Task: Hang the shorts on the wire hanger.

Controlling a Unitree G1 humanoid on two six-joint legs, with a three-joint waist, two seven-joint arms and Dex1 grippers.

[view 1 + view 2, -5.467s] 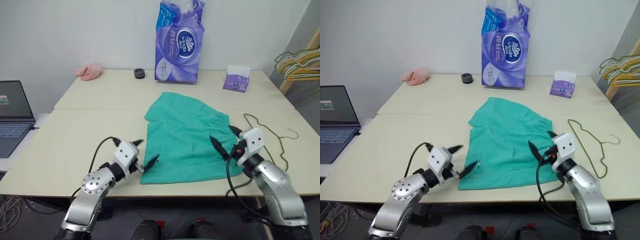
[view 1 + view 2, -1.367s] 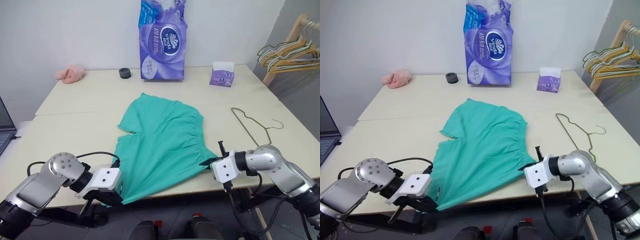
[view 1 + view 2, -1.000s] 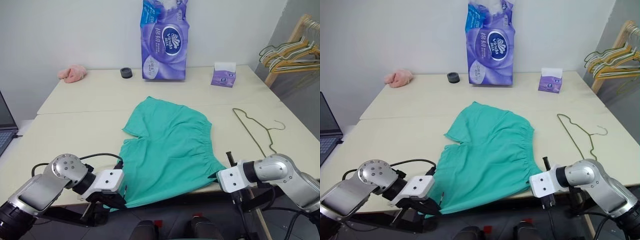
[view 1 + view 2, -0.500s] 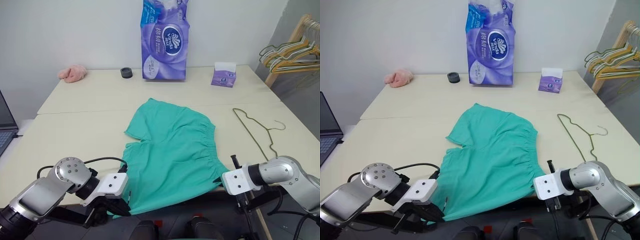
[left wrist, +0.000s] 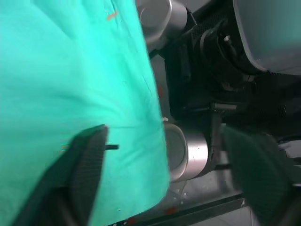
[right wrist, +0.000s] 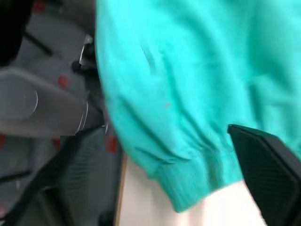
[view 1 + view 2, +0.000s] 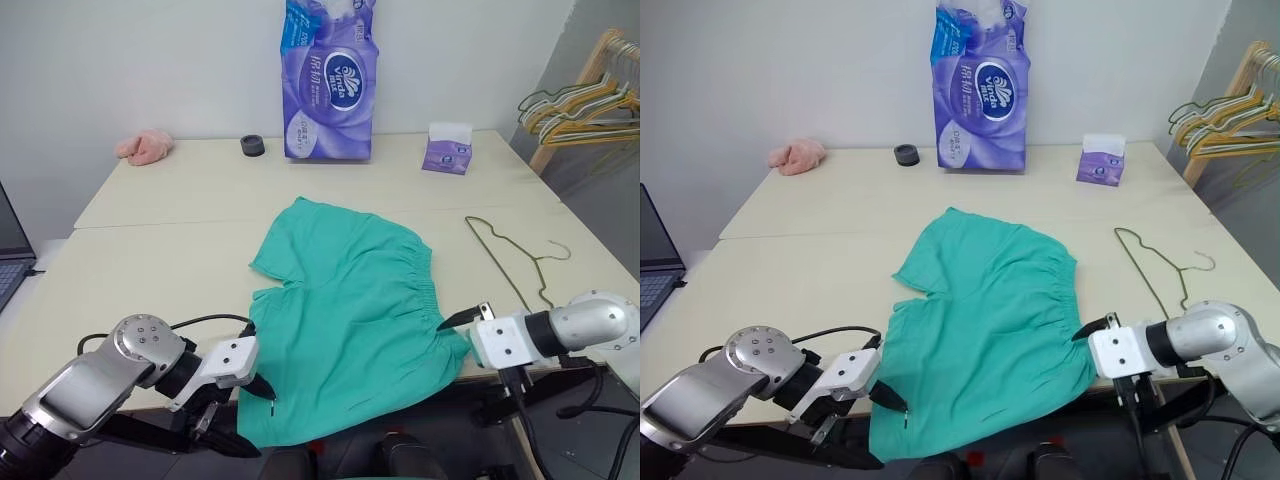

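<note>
Even, soft indoor light with faint shadows; head views are sharp, both wrist views blurred close-up.

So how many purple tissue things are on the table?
2. The tall purple tissue pack stands at the table's far edge by the wall. The small purple tissue box sits to its right, nearer the hanger rack.

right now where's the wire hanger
In the head views the wire hanger lies flat on the table on the robot's right, just beyond the waistband side of the shorts, hook toward the table's right edge.
</note>
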